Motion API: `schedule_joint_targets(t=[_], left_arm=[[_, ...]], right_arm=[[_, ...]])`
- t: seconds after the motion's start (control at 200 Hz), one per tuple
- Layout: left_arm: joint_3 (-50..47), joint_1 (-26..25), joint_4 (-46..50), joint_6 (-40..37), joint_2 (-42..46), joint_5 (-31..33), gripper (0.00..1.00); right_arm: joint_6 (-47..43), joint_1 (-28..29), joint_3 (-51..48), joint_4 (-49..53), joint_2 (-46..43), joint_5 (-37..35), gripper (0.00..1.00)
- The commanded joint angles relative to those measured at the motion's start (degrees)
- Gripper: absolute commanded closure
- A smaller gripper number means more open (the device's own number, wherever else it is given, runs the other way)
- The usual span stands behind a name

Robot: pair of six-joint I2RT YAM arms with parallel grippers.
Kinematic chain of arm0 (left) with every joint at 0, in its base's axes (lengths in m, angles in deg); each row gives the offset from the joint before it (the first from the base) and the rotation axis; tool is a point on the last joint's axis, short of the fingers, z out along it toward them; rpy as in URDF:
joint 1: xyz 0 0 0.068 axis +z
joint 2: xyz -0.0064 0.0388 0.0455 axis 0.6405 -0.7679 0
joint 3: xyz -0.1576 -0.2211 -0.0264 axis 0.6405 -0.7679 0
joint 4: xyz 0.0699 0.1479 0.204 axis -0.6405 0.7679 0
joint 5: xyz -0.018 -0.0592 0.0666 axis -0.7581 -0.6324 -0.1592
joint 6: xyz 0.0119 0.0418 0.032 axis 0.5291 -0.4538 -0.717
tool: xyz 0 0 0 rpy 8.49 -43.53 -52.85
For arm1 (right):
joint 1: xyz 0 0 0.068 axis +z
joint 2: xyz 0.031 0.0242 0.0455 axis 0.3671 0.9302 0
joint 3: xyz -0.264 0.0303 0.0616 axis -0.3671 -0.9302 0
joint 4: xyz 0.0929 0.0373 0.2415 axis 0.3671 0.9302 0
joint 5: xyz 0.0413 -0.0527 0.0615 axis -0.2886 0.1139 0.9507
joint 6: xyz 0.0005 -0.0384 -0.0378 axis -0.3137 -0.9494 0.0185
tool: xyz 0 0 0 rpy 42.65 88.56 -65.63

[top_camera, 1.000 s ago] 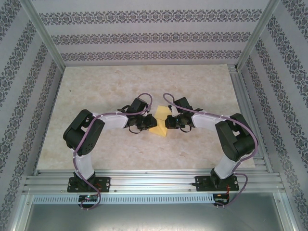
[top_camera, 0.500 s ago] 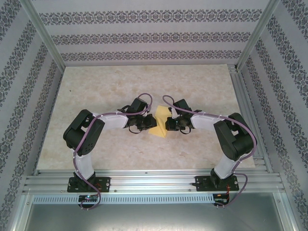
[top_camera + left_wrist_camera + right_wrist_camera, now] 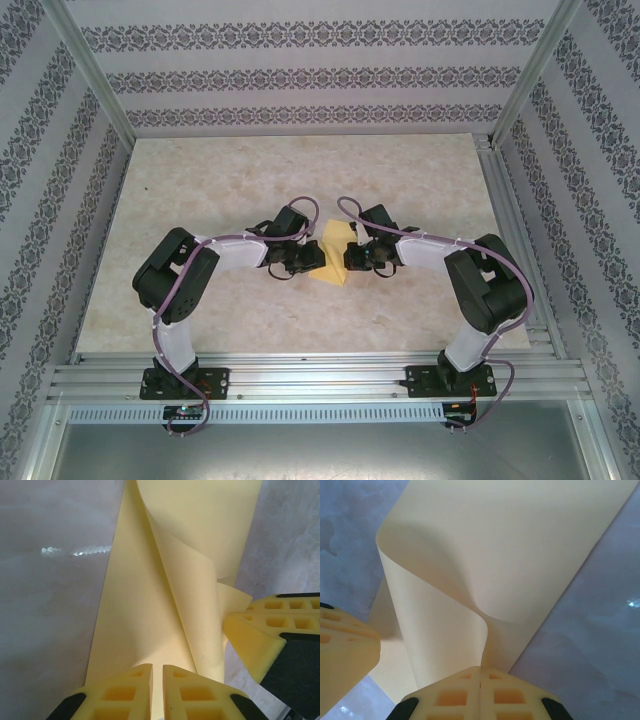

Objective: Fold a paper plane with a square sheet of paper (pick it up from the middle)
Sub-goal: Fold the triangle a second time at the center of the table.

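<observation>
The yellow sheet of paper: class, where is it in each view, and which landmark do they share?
Top external: sheet of paper at centre, between left tool and right tool.
Left wrist: middle, rising from the left tool.
Right wrist: upper centre, curling into the right tool.
Shared landmark: the marbled table.

— What sits between the two arms?
— A pale-yellow paper (image 3: 333, 246), partly folded, over the middle of the marbled surface (image 3: 300, 170).
— And the pincers?
— The left pincer (image 3: 311, 259) meets the paper's left edge and the right pincer (image 3: 350, 258) its right edge. They face each other with the paper between them.
— How do the arms stand?
— Both are bent at the elbow, with their bases bolted to the aluminium rail (image 3: 320, 378) at the near edge. A purple cable (image 3: 300, 200) loops along each arm.
— Around them?
— Patterned walls (image 3: 300, 75) on three sides.
</observation>
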Motion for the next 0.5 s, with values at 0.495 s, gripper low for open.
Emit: schedule_joint_targets(t=[0.495], left_arm=[[-0.1, -0.9, 1.8, -2.0, -0.9, 1.0, 0.85]], right_arm=[[-1.8, 0.6, 3.1, 1.8, 2.7, -1.5, 0.96]])
